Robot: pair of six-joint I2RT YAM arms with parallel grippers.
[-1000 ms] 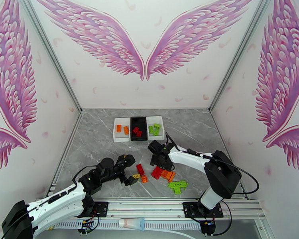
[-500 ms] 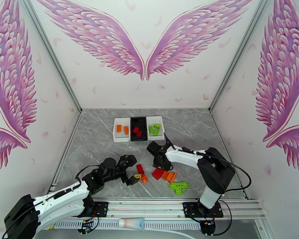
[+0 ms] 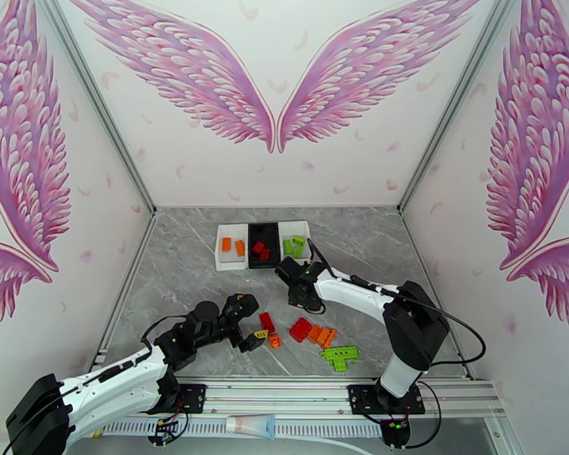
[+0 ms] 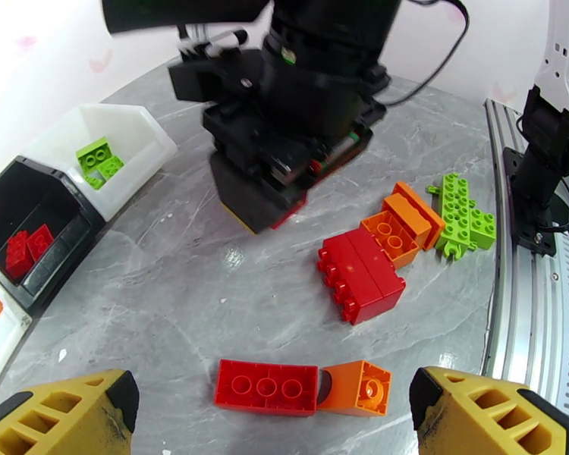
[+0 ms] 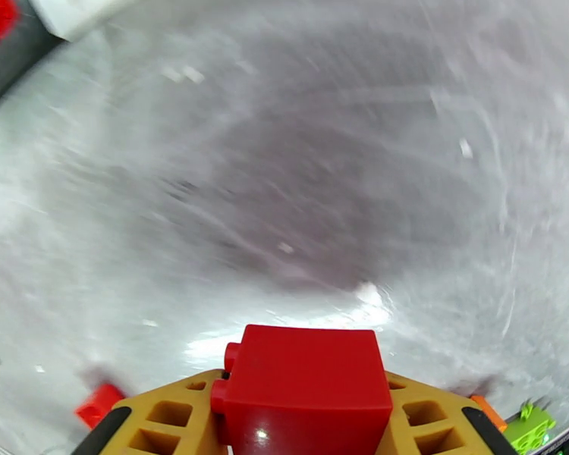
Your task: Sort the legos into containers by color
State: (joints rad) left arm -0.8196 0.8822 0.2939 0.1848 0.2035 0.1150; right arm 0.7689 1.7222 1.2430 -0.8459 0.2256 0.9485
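Note:
The containers stand in a row at the back: a white tray (image 3: 225, 255) with orange legos, a black tray (image 3: 263, 235) with red ones, and a white tray (image 3: 306, 248) with green ones. My right gripper (image 5: 303, 407) is shut on a red lego (image 5: 306, 377) and hangs over bare table in front of the trays (image 3: 298, 290). My left gripper (image 4: 277, 418) is open and low, its yellow fingers (image 4: 57, 415) either side of a long red lego (image 4: 265, 386) joined to an orange lego (image 4: 358, 387).
Loose on the table lie a red block (image 4: 360, 274), orange bricks (image 4: 400, 220) and green plates (image 4: 460, 214), all between the two arms. The metal rail (image 3: 322, 400) runs along the near edge. Cables trail from the right arm.
The right gripper has shut on a red lego from the pile and carried it up and back toward the trays. The left arm has barely moved.

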